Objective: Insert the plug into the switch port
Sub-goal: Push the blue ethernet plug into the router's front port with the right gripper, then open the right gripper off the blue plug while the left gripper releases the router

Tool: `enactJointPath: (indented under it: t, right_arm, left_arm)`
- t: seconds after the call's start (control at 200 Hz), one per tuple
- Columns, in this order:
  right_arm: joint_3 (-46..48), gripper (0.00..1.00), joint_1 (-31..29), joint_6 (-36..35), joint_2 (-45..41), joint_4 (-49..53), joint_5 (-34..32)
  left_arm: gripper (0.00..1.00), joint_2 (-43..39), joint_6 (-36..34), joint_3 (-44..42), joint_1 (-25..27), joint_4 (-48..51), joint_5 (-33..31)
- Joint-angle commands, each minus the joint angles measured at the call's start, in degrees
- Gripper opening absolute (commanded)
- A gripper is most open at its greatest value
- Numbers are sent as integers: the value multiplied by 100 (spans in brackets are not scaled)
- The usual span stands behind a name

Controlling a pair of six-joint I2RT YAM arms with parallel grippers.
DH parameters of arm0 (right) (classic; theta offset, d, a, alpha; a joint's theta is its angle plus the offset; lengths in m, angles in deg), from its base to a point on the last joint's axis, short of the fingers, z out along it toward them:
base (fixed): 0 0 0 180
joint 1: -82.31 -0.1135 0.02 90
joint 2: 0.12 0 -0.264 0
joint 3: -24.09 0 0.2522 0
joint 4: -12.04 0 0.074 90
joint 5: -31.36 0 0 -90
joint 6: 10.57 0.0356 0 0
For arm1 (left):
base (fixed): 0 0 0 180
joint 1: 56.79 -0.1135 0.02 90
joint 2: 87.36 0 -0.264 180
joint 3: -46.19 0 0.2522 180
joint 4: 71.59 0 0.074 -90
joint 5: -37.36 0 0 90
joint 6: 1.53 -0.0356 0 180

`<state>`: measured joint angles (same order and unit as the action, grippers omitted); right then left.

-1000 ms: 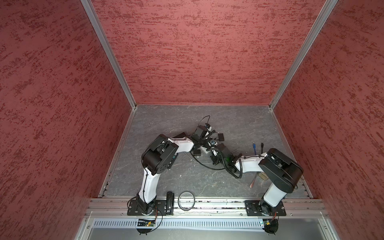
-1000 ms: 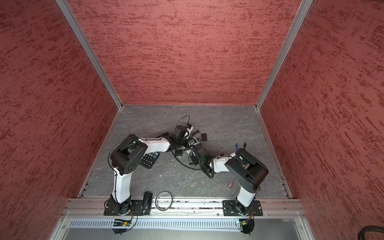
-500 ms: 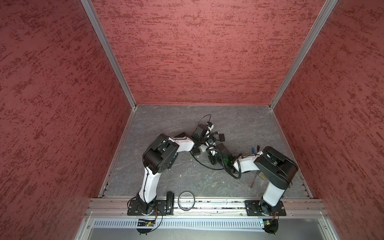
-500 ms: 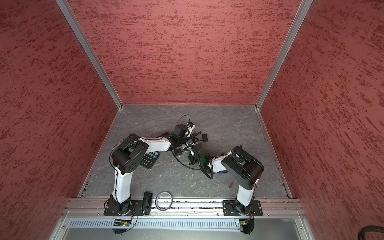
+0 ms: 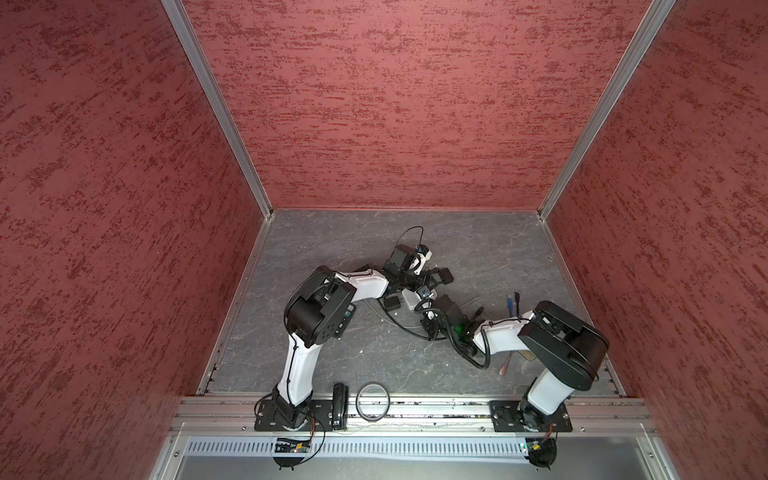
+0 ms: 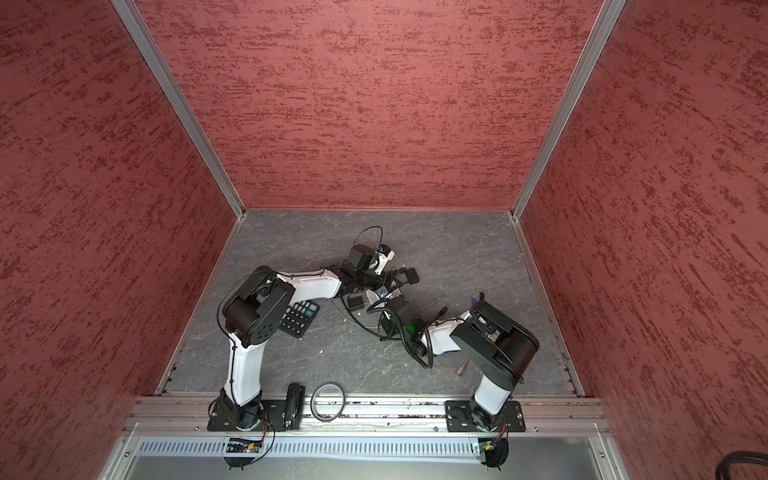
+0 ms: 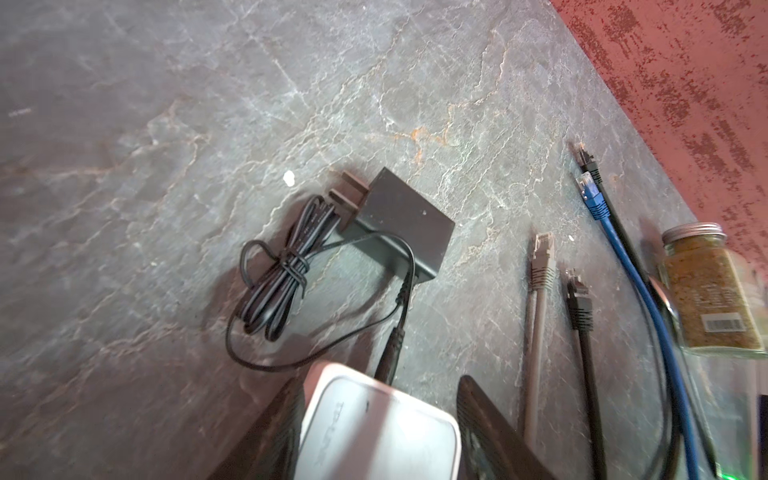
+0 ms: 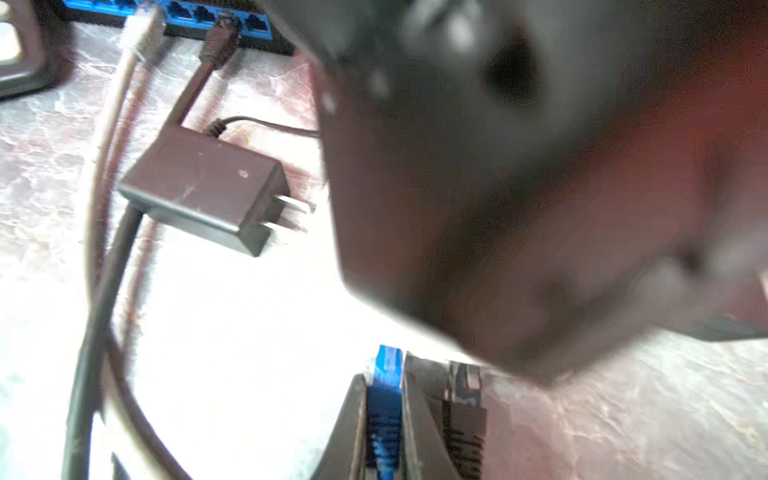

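My right gripper (image 8: 384, 374) is shut on a blue plug (image 8: 384, 399), whose tip pokes out past the fingertips. A loose black plug (image 8: 463, 399) lies right beside it. Far ahead in that view runs the switch's row of blue ports (image 8: 208, 14), with a grey plug (image 8: 141, 25) and another black plug (image 8: 220, 37) plugged into it. My left gripper (image 7: 378, 384) holds the white switch (image 7: 374, 432) between its fingers. A power lead (image 7: 395, 332) enters the switch's far side. In both top views the grippers meet mid-table, too small to read.
A black power adapter (image 7: 399, 220) lies beyond the switch. Loose grey (image 7: 544, 257), black (image 7: 577, 299) and blue (image 7: 590, 195) cable ends lie near a spice jar (image 7: 706, 291) by the red wall. A calculator (image 6: 299, 318) is under the left arm. A ring (image 5: 373, 402) is at the front rail.
The right arm's elbow leaned a little to the left and came back. Both grippers stay near mid-table with their grips unchanged.
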<state>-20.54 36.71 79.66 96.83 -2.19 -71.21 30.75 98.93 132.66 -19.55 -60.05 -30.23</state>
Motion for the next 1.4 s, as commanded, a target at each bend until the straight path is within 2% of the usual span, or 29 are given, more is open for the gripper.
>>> enactJointPath:
  t: [0.0,0.245,0.476,0.656,0.867,1.212,1.393]
  right_arm:
    - [-7,5,196,19,-80,-234,-636]
    - [-20,10,227,-24,-63,-151,-459]
    - [-76,20,253,11,-95,6,-256]
    - [-119,35,280,127,-206,76,-62]
    - [-190,45,324,225,-399,335,50]
    - [-208,54,517,452,-1183,481,252]
    - [-203,57,804,704,-1780,455,358]
  left_arm:
    - [59,108,192,116,12,942,1039]
    - [61,-73,309,269,-429,787,1101]
    - [61,-303,343,265,-712,695,952]
    - [61,-410,380,194,-882,551,962]
    - [61,-446,346,163,-946,499,968]
    - [61,-576,307,82,-1016,406,1004]
    - [61,-737,220,56,-1061,424,965]
